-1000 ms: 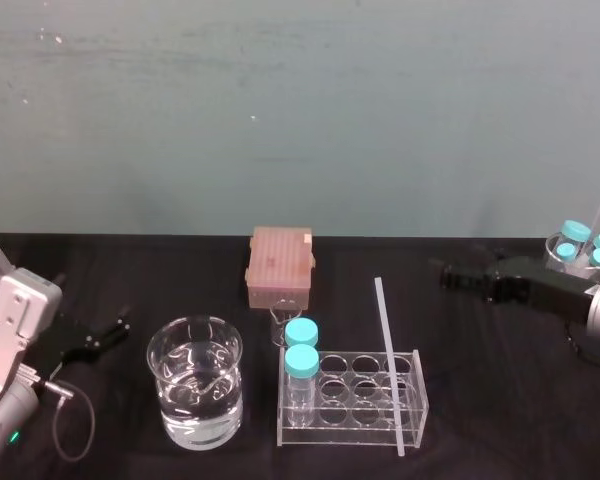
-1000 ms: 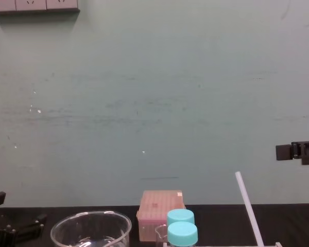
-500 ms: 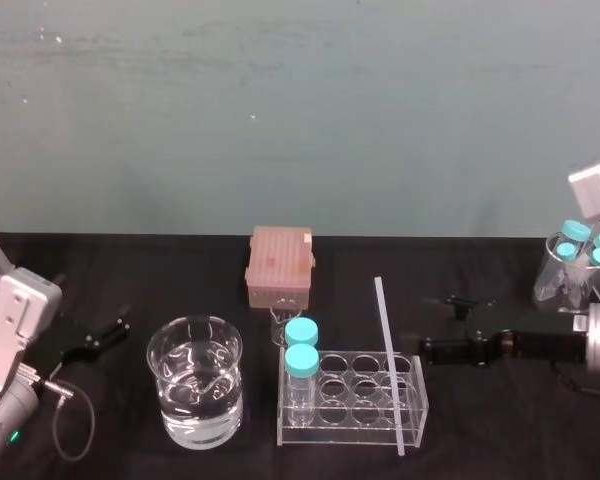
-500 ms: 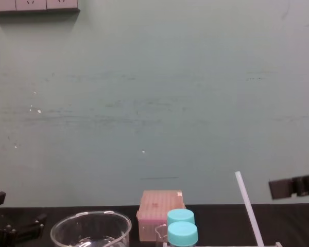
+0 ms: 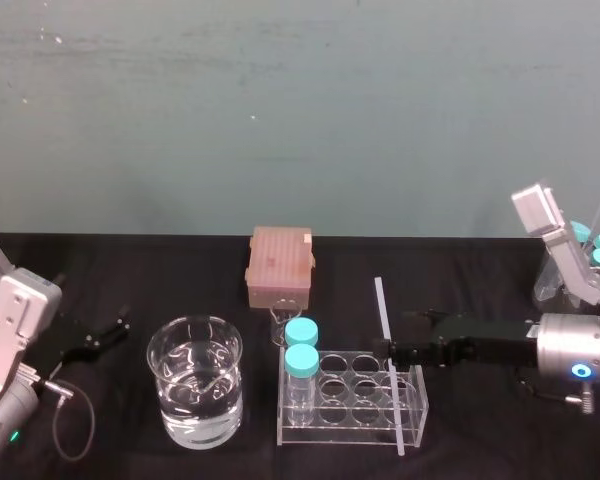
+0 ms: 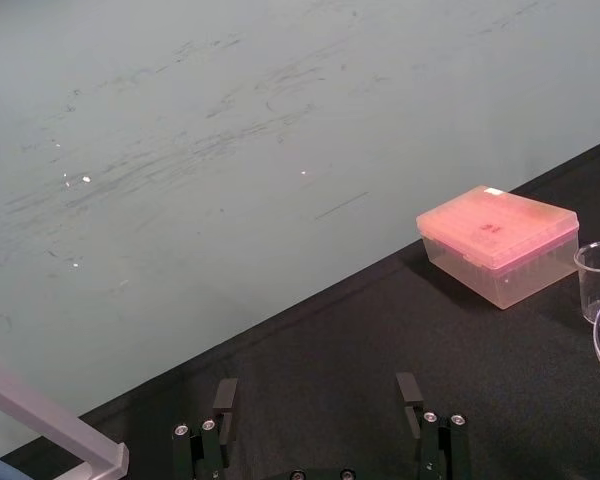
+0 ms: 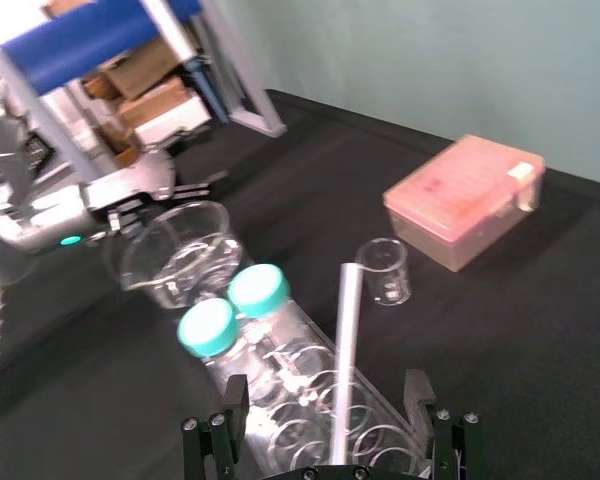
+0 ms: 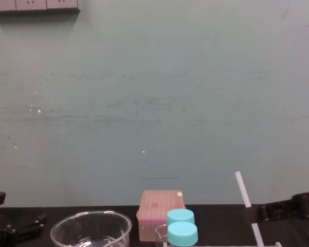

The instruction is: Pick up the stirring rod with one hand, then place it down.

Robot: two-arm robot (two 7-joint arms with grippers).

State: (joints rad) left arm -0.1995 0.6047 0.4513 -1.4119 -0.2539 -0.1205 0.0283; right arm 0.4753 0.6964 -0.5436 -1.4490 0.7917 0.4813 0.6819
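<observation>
Stirring rod [image 5: 382,308]: stands tilted at the right end of the clear rack [image 5: 352,437], reaching well above the two teal-capped bottles [image 5: 301,346] at the rack's left end. In the chest view [image 8: 241,187], leans with its top toward the left.

Right gripper [image 5: 393,338]: reaches in from the right, level with the rod's middle part above the rack. In the right wrist view [image 7: 325,383], spreads its jaws wide with the rod [image 7: 347,325] running up between them, apart from both fingers [image 7: 235,398]. Holds nothing. In the chest view [image 8: 278,211], crosses in front of the rod's lower part.

Left gripper [image 5: 104,335]: lies parked low over the black table [image 5: 500,440] at the far left, well apart from the rack. In the left wrist view [image 6: 318,395], keeps its jaws apart and empty.

Large beaker [image 5: 195,392]: holds water, just left of the rack.

Pink box [image 5: 280,264]: sits behind the rack, near the wall, with a small empty beaker [image 5: 280,326] in front of it.
</observation>
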